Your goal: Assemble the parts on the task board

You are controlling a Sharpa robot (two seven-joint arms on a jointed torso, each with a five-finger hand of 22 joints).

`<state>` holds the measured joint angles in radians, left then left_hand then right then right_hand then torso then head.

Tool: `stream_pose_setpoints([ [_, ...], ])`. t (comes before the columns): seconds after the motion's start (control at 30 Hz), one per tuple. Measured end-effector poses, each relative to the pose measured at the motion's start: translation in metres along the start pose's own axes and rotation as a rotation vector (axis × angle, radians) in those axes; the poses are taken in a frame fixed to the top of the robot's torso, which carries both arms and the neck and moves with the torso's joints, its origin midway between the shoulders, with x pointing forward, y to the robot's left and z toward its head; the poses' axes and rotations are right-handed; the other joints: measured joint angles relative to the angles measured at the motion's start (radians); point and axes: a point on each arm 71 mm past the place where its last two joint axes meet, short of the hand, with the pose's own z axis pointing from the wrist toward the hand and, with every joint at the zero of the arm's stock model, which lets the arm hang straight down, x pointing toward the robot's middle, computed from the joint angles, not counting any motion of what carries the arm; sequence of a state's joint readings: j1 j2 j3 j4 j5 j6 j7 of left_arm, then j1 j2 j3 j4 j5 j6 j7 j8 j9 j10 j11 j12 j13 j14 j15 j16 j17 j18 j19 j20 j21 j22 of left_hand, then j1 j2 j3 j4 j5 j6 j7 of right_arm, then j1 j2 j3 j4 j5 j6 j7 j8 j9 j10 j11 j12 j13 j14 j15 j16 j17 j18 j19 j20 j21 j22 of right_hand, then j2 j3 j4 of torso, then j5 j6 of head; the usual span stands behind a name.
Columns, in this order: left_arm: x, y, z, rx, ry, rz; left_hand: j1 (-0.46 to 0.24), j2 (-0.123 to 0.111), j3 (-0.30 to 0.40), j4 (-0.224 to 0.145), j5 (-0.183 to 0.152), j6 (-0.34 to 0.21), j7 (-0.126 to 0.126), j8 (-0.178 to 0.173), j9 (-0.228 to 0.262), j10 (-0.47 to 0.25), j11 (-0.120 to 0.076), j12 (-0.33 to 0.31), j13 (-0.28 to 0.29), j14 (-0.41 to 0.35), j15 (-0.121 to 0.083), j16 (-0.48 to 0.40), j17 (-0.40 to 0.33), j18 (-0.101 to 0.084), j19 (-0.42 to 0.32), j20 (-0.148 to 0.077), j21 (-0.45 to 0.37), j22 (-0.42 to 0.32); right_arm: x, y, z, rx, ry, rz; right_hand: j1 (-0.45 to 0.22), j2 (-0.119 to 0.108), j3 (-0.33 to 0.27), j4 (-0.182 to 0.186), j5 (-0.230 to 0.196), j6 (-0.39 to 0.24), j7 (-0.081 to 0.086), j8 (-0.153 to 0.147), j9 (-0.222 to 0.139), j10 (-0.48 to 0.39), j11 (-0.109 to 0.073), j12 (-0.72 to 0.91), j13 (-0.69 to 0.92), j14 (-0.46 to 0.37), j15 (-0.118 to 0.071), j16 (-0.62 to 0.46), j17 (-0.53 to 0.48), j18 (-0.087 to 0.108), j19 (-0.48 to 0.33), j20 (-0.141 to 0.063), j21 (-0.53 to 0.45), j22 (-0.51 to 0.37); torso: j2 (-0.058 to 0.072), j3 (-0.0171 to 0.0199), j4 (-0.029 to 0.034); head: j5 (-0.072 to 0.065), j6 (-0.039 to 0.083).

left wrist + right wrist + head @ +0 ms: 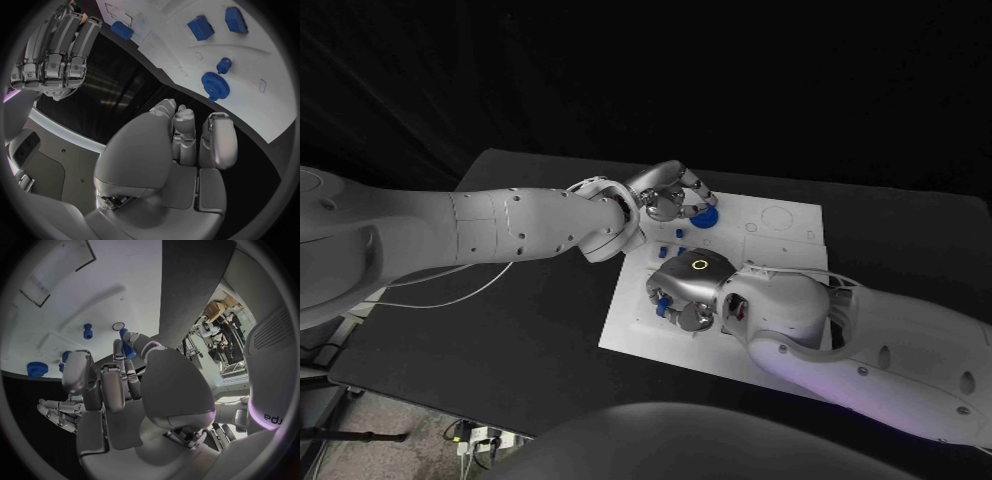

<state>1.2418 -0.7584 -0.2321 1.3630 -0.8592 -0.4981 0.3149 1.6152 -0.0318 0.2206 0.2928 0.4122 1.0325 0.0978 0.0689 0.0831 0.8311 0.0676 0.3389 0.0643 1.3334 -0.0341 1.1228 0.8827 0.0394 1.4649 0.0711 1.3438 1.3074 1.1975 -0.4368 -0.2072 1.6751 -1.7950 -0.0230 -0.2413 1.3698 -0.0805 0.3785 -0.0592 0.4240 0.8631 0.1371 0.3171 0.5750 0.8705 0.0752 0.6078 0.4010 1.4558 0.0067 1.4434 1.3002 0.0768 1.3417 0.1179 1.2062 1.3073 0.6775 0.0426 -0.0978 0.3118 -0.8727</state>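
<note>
The white rectangular task board [769,235] lay in the middle of the black table [516,340], with small blue plastic parts spread over it. The silver left hand [672,200] hovered at the board's far left edge, fingers loosely curled and apart with nothing between them, just beside a blue toothed gear [215,86] and a small blue peg [224,64] near it. Two blue rectangular blocks [200,27] lay further across the board, and another blue piece [122,30] sat close to its edge. The silver right hand [687,295] hung palm-down over the board's near left part, fingers bent around a blue part [129,346] that seemed pinched at the fingertips, though the grip was partly hidden. A blue spool-shaped piece [87,331] stood beside a small ring mark on the board. The step in hand looked like carrying that pinched piece to its seat; the next move would call for lining it up over the proper socket and pressing it squarely down.
</note>
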Motion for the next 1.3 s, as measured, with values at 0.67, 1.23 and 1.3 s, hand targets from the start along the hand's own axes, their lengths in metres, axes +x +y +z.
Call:
stream_pose_setpoints([
  [0.67,0.0005,0.0002,0.0,-0.001,0.007,-0.002,0.0,0.0,0.001,-0.001,0.0,0.0,0.0,0.0,-0.001,0.0,0.0,-0.006,0.0,0.0,0.0,0.0,0.0,0.0,0.0,0.0,0.0,0.0,0.0024,-0.0007,0.0,0.009,0.016,-0.023,0.006,-0.006,0.01,-0.01,0.0,0.008,-0.009,-0.014,-0.005,-0.004,0.004,-0.017,-0.001,0.0,0.0,0.0,-0.012,0.0,-0.004,-0.004,-0.01,0.001,0.0,0.0001,-0.0009,0.003,0.0],
  [1.23,0.0017,0.0002,0.0008,-0.003,0.018,-0.005,0.0,0.0,0.003,0.002,0.0,-0.004,0.004,0.0,-0.001,0.0,0.0,-0.006,0.0,0.0,0.0,0.0,-0.001,0.0,0.0,0.0,0.0,0.0,0.0031,-0.0027,-0.0009,0.021,0.022,-0.037,0.0,-0.011,0.012,-0.012,-0.005,-0.008,-0.025,-0.035,-0.009,-0.015,0.007,-0.021,0.0,-0.008,0.0,-0.004,-0.019,0.0,-0.004,-0.004,-0.023,0.001,0.0,0.0002,-0.0012,0.002,0.0],
  [1.3,0.0021,0.0001,0.001,-0.003,0.02,-0.006,0.0,0.0,0.003,0.002,0.0,-0.004,0.004,0.0,-0.001,0.0,0.0,-0.006,0.0,0.0,0.0,0.0,-0.001,0.0,0.0,0.0,0.0,0.0,0.0032,-0.0031,-0.0011,0.023,0.021,-0.039,0.0,-0.011,0.012,-0.012,-0.009,-0.009,-0.026,-0.035,-0.009,-0.015,0.007,-0.025,0.001,-0.008,0.0,-0.004,-0.019,0.0,-0.004,-0.004,-0.023,0.0,0.0,0.0002,-0.0012,0.002,0.0],
])
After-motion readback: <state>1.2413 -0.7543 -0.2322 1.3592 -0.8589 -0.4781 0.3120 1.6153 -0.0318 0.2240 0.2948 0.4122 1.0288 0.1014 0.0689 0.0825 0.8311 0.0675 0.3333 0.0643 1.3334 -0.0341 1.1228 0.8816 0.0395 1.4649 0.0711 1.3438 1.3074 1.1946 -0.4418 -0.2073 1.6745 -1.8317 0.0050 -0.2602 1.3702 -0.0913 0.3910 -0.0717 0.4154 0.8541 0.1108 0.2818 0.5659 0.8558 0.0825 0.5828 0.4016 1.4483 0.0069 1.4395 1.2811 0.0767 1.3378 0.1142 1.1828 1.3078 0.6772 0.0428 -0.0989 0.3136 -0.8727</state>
